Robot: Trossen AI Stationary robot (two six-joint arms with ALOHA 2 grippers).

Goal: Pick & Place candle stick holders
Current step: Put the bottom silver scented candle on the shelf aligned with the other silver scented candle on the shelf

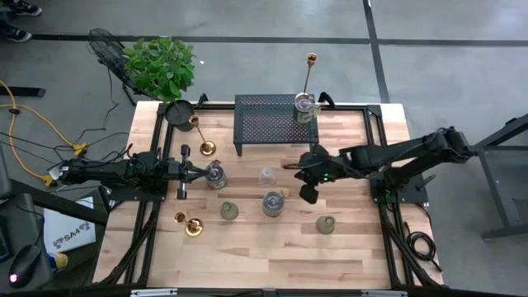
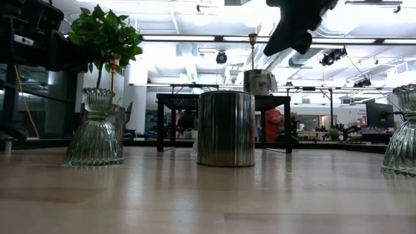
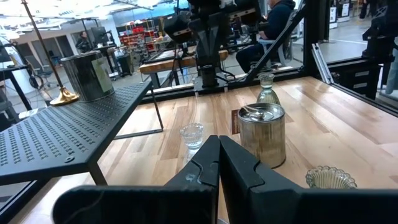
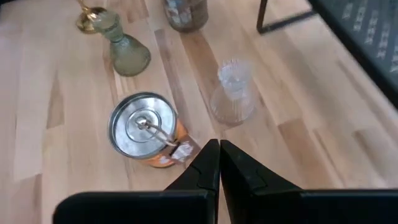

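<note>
From above, the plank table [image 1: 247, 247] holds the black rack [image 1: 268, 124] at twelve o'clock, with a gold candlestick [image 1: 310, 82] and a silvery cup [image 1: 304, 107] standing on it. The right gripper [image 1: 308, 193], fingers pressed together and empty, hangs near centre, the clear glass cup [image 1: 266, 176] at its nine o'clock. The left gripper [image 1: 216, 174], likewise closed and empty, reaches in level from the left edge. In the right wrist view, a silvery tin [image 4: 142, 128] sits just ahead of the fingertips; its orange label is unreadable.

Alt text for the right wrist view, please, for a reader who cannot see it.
The right gripper, fingers shut and empty, hangs above the wooden table, just short of a silvery tin candle holder with a small label. A clear glass holder stands beside the tin and a greenish glass holder farther off.
</note>
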